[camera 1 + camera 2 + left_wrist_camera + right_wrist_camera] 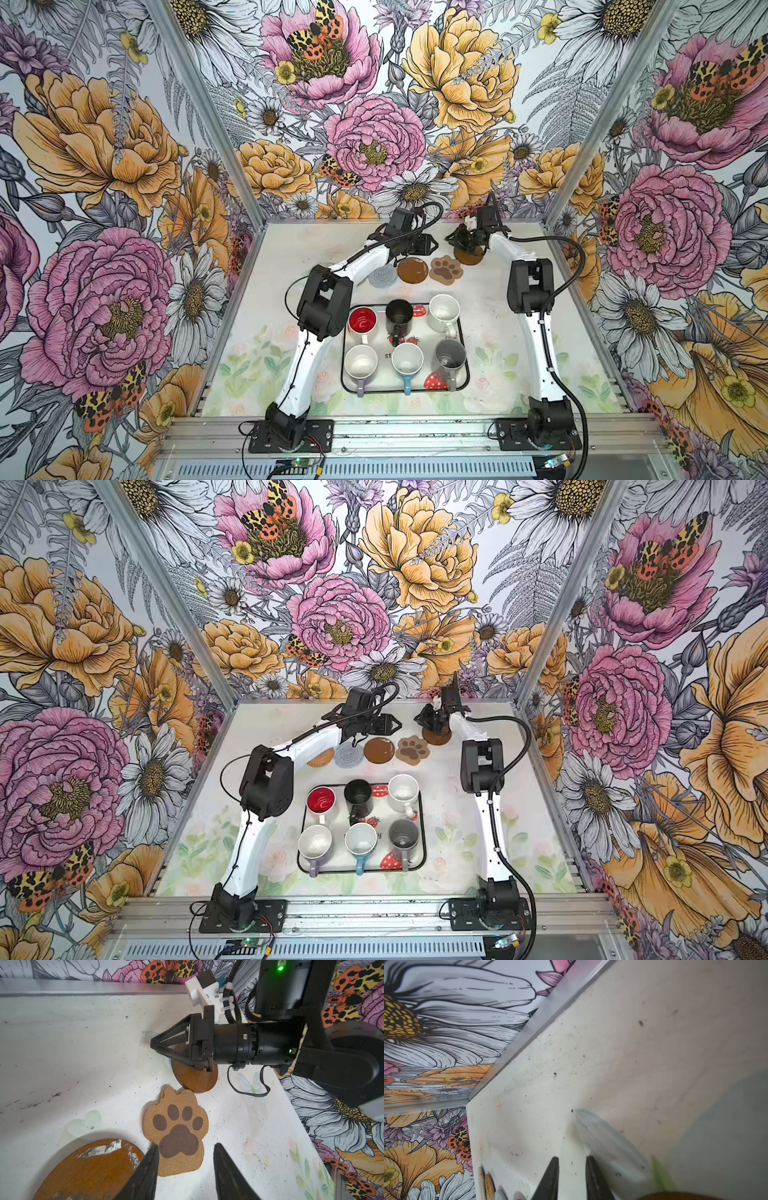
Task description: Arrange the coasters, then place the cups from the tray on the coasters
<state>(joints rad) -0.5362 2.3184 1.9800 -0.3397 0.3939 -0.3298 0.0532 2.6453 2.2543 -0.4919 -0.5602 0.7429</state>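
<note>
Hovering over smooth brown disc [195,1079], R claw [572,1157] barely parted; L claw [186,1145] wide near cork paw [176,1126].

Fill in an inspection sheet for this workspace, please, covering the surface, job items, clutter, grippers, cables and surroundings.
Surface: white table, faint flower print, dark specks and smudges at the far end.
Coasters: rattan coaster, grey spiral coaster, patchy brown disc and paw coaster in a row; second brown disc under the right gripper; beaded one beside the rattan one.
Cups: six cups, all upright on the tray.
Clutter: nothing seen.
Grippers: left gripper open, empty, above the paw coaster; right gripper jaws slightly apart, nothing between the tips.
Cables: black conduit loops clear of the cups.
Surroundings: floral walls, aluminium frame.
</note>
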